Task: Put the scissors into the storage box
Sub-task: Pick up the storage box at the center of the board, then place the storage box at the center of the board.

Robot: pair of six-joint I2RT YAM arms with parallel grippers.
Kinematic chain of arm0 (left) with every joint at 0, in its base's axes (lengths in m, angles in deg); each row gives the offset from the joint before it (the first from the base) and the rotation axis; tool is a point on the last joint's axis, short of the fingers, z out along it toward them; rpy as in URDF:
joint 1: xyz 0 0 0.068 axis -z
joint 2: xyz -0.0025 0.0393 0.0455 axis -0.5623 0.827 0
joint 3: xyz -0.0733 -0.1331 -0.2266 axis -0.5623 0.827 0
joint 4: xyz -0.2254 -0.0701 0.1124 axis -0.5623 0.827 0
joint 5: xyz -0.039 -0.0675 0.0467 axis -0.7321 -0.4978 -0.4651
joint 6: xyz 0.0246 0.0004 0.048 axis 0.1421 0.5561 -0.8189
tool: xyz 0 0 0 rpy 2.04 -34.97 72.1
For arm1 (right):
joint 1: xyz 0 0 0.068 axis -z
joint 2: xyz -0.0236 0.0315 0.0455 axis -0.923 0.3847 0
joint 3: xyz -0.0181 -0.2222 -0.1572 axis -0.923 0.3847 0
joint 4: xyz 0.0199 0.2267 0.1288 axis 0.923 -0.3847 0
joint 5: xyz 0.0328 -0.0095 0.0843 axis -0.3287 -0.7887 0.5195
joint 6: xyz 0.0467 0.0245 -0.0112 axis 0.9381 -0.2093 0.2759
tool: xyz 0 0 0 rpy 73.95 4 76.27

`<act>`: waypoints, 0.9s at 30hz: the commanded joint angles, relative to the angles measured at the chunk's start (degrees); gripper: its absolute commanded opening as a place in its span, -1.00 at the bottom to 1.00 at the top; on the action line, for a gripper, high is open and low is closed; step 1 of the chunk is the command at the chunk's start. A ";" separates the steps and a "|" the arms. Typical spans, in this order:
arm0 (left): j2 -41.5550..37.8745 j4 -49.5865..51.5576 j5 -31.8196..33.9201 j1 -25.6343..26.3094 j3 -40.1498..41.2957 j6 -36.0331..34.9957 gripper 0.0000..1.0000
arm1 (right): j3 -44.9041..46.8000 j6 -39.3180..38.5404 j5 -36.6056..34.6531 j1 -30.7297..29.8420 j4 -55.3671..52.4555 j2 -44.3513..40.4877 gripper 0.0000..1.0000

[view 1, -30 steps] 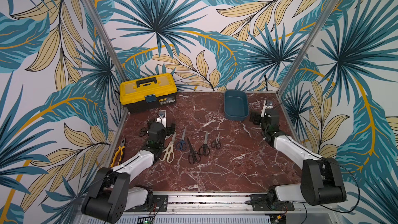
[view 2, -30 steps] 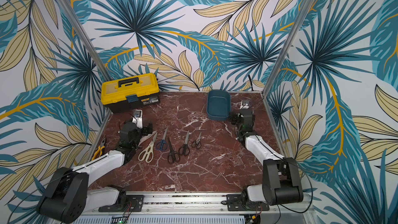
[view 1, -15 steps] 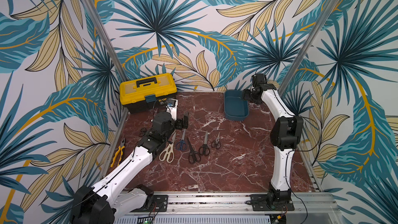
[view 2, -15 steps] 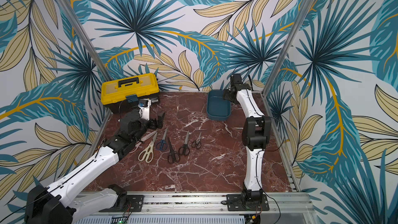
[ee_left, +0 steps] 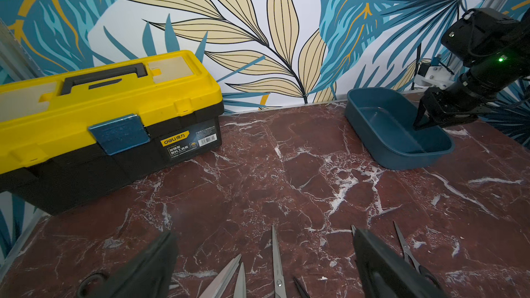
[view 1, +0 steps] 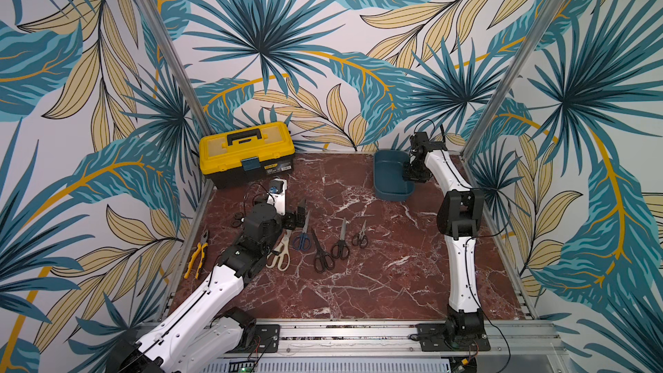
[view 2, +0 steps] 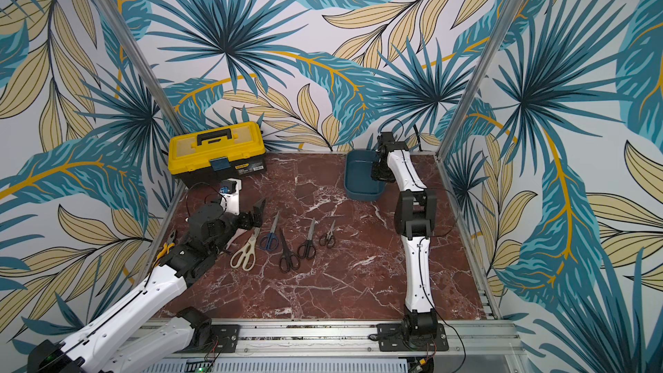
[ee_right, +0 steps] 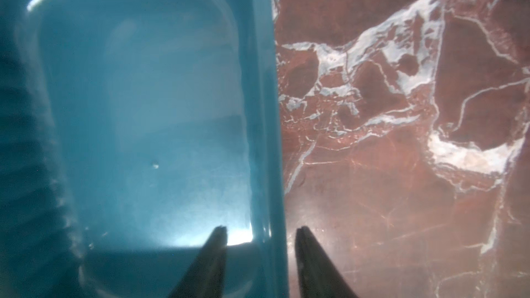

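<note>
Scissors (view 1: pixel 340 245): 5 pairs in a row on the desk (view 1: pixel 376 281), left of centre, blades toward the back edge.
Storage box (view 1: pixel 393 195): back right corner.
Left gripper (ee_left: pixel 263 233): wide, empty, above the blade tips.
Right gripper (ee_right: pixel 261 229): narrow, astride the box's wall nearest the right edge, 1 finger inside, 1 outside; grip cannot be told.
Toolbox (view 1: pixel 247 152): back left corner.

Storage box (ee_left: pixel 401 157) glossy plastic; tbl (view 1: pixel 358 288) smooth marble.
</note>
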 commanded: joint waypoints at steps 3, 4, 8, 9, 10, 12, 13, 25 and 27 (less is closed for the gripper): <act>-0.97 -1.01 1.83 -0.18 0.27 -0.57 1.00 | 1.77 -2.85 0.49 0.06 -1.60 -1.08 -0.54; -1.05 -0.91 2.00 -0.16 0.27 -0.57 1.00 | 2.76 -3.50 0.80 0.06 -1.51 -1.88 -0.65; -1.51 -0.36 2.88 -0.21 0.27 -0.96 1.00 | 9.74 -6.31 2.05 -0.02 0.55 -6.80 -0.89; -1.64 -0.22 3.06 -0.15 0.27 -1.09 1.00 | 11.93 -6.90 2.08 -0.02 1.43 -8.25 -0.92; -1.73 -0.14 3.30 -0.21 0.35 -1.26 1.00 | 14.59 -7.53 2.24 -0.02 2.35 -10.17 -0.96; -2.02 0.03 3.68 -0.17 0.36 -1.49 1.00 | 19.99 -9.02 3.13 -0.02 3.89 -14.14 -1.00; -2.12 0.14 3.73 -0.20 0.44 -1.58 1.00 | 23.63 -10.03 3.76 -0.02 5.02 -16.72 -1.00; -2.58 -0.05 2.98 -0.52 3.49 -0.72 1.00 | 63.27 -2.12 5.65 -2.22 13.26 -44.60 -1.00; -2.57 0.91 3.15 -0.54 3.76 -0.58 1.00 | 67.63 -1.30 3.67 -2.22 13.91 -47.36 -1.00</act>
